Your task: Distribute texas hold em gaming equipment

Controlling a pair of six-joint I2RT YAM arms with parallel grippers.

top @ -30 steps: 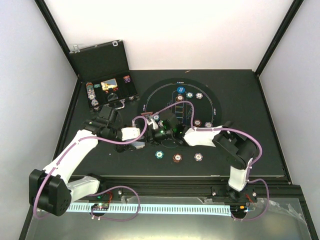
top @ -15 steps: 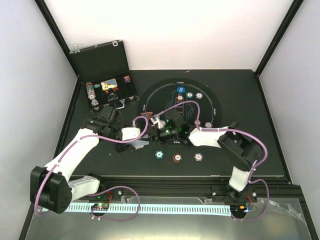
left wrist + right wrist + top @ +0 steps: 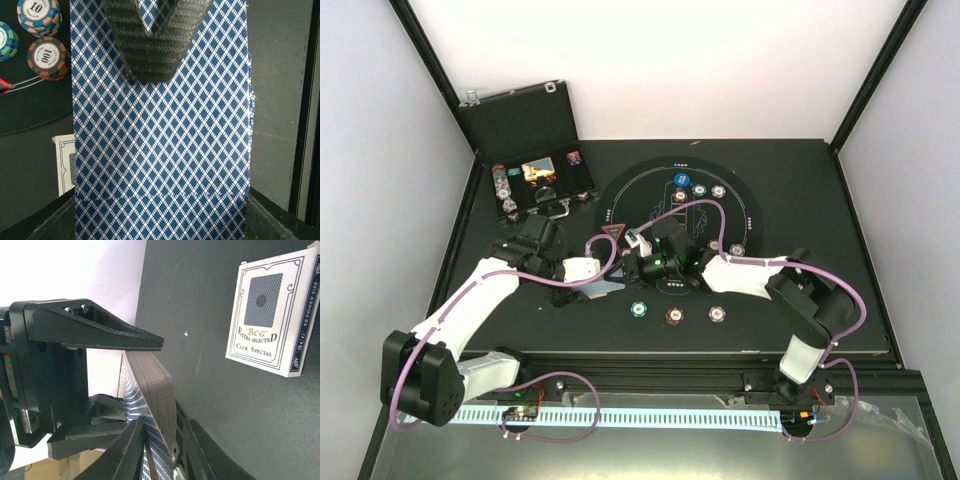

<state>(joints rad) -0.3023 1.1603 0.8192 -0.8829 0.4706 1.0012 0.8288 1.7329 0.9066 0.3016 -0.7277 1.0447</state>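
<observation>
My left gripper (image 3: 595,282) is shut on a thick deck of playing cards (image 3: 160,150) with blue diamond-patterned backs, and a finger (image 3: 147,50) of my right gripper lies across the top card. My right gripper (image 3: 630,268) has reached in from the right. Its two fingertips (image 3: 132,440) stand on either side of the deck's end (image 3: 157,385), and I cannot see whether they pinch. Three chips (image 3: 673,315) lie in a row at the near edge of the round mat (image 3: 620,185), and several more (image 3: 700,187) lie at its far side. A red triangle marker (image 3: 614,232) lies by the grippers.
An open black case (image 3: 520,120) holding more chips stands at the back left. A white card box (image 3: 267,320) lies flat on the table just under the grippers. Two chip stacks (image 3: 48,57) sit next to the deck in the left wrist view.
The right arm is still at the deck, and its jaws have narrowed around the deck's end. The left gripper holds the deck as before, shifted slightly.
</observation>
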